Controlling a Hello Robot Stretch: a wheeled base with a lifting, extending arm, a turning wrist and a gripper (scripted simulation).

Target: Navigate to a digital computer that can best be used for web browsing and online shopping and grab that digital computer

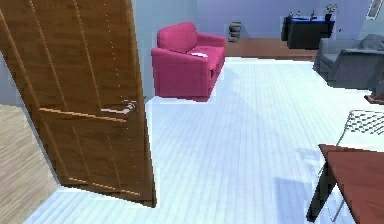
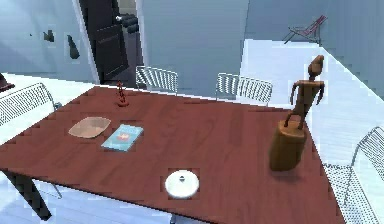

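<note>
A small white flat thing lies on the seat of a pink sofa in the forward view's upper middle; its shape is too small to name. On the brown dining table in the arm side view lie a light blue flat book-like thing, a tan plate and a white round dish.
A brown wooden door stands ajar at the forward view's left. A grey armchair and a dark cabinet stand at the far right, with a table corner near. A wooden figure statue, a small red object and white wire chairs are around the table.
</note>
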